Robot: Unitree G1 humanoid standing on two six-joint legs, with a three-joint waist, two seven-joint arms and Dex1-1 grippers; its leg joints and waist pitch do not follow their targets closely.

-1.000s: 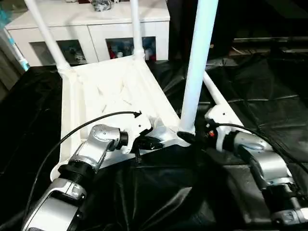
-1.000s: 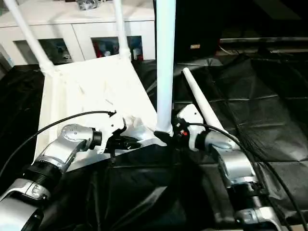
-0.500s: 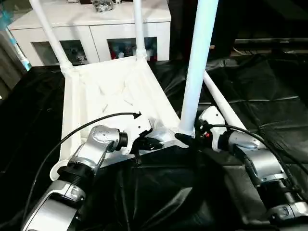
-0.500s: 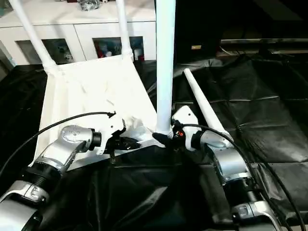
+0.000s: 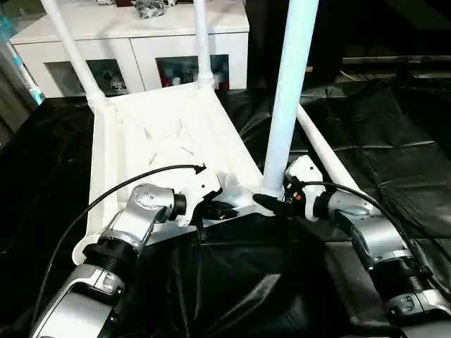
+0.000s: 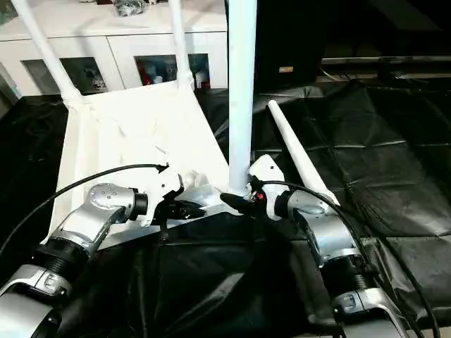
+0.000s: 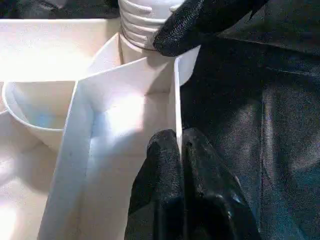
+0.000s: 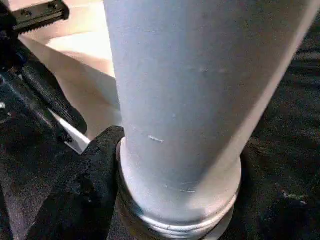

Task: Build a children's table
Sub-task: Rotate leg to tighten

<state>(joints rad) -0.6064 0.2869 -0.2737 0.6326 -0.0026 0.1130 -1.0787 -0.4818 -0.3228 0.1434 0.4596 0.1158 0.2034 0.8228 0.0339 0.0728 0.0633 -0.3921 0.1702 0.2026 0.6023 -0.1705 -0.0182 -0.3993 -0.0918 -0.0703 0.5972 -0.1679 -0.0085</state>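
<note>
The children's table (image 5: 155,141) lies upside down on the black cloth, ribbed underside up. Two legs (image 5: 70,49) stand in its far corner sockets. A third leg (image 5: 289,91) stands upright in the near right socket. Another leg (image 6: 296,151) lies loose on the cloth to the right. My left gripper (image 5: 224,209) is shut on the table's thin near rim (image 7: 176,100), close to that socket. My right gripper (image 5: 271,201) is closed around the base of the near right leg. One of its fingers (image 8: 95,170) lies against the leg's ribbed collar (image 8: 175,205).
A white glass-door cabinet (image 5: 141,49) stands behind the table. Wrinkled black cloth (image 5: 394,141) covers the big table all around. Black cables run from both wrists over the tabletop and the cloth.
My right gripper has moved left, in against the base of the near right leg, and its jaws have narrowed. The left gripper keeps its hold on the rim.
</note>
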